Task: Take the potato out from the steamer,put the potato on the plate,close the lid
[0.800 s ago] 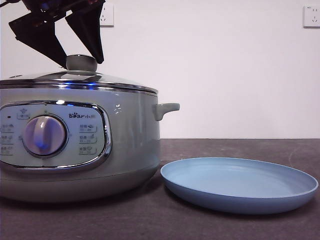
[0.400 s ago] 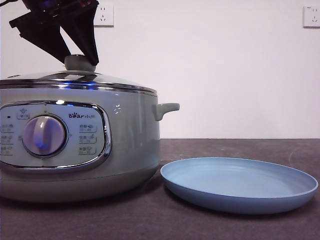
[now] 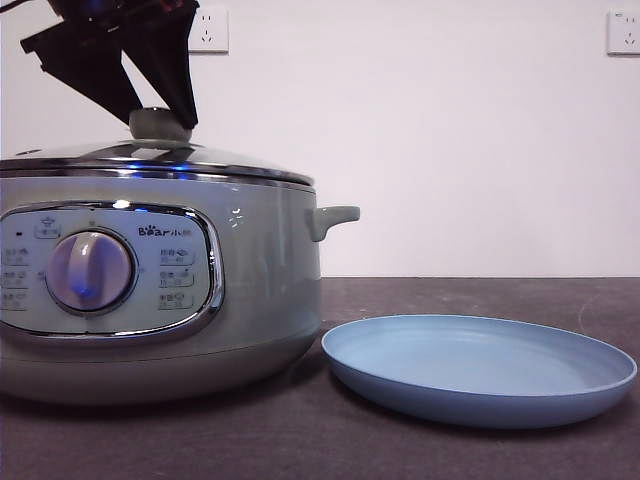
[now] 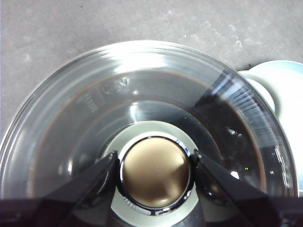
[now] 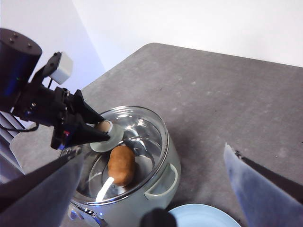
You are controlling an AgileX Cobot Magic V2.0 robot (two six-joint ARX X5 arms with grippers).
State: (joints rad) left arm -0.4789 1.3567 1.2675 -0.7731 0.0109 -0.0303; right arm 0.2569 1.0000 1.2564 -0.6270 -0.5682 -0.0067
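The sage-green steamer (image 3: 260, 270) stands at the left with the glass lid (image 3: 210, 157) resting on it. My left gripper (image 3: 160, 112) comes down from above and is shut on the lid's pale green knob (image 3: 160, 127). In the left wrist view both jaws touch the sides of the knob (image 4: 154, 172). The potato (image 5: 121, 164) lies inside the steamer (image 5: 163, 187), seen through the lid (image 5: 142, 127) in the right wrist view. The light blue plate (image 3: 480, 370) sits empty to the right of the steamer. My right gripper (image 5: 155, 152) is open and empty, high above the table.
The steamer's small side handle (image 3: 333, 217) sticks out toward the plate. The left arm (image 5: 42, 104) reaches over the pot from the side. A white wall with two sockets (image 3: 212, 28) stands behind the dark grey table (image 3: 470, 295).
My left gripper's jaws have closed in on the lid's knob and now grip it. The lid still rests on the steamer. The plate has not moved.
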